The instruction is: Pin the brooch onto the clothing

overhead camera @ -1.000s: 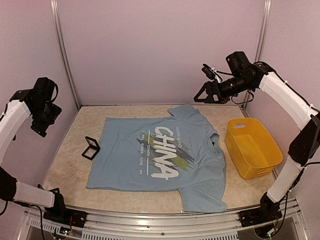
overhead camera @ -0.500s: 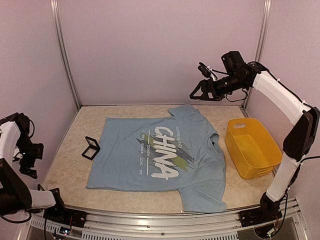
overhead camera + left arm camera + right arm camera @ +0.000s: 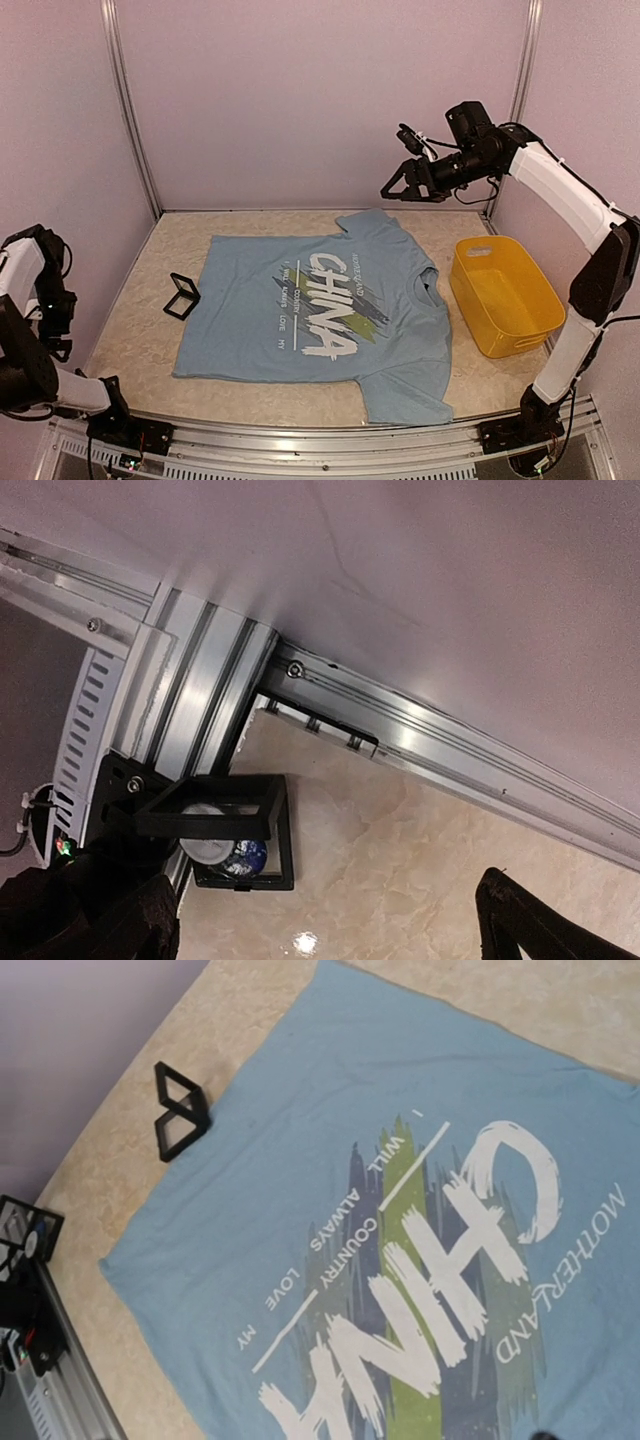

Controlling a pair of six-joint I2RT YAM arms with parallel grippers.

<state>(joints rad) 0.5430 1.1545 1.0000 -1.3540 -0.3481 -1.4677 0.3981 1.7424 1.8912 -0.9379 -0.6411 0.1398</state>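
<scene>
- A large light blue short-sleeved fabric T-shirt (image 3: 240, 330), with white "CHINA" lettering over grey and green streaks, lies flat and chest up across the middle of the beige marbled surface (image 3: 140, 345). Its collar is toward the right and its hem toward the left.
- The small round brooch (image 3: 232, 850), dark blue on its face with a pale rim, sits inside a black square-framed display case (image 3: 245, 883). This case is at the near-left corner of the surface, close against the aluminium frame rail (image 3: 200, 690). The brooch is well apart from the T-shirt and not pinned to it.
- A second black square-framed case (image 3: 182, 296) stands propped open on the surface just beside the T-shirt's hem. Whether it holds anything cannot be told.
- The left hand (image 3: 327, 900) points down toward that near-left corner. Its dark fingers (image 3: 530, 925) are spread wide with only bare surface between them, and the case with the brooch lies just ahead of one finger.
- The right hand (image 3: 395, 187) is raised high above the far edge of the surface, over the T-shirt's far sleeve. Its fingers are spread and grip nothing, and its camera looks down on the lettering.
- A yellow rectangular plastic bin (image 3: 528, 338) stands at the right of the surface, just beside the T-shirt's collar end.
</scene>
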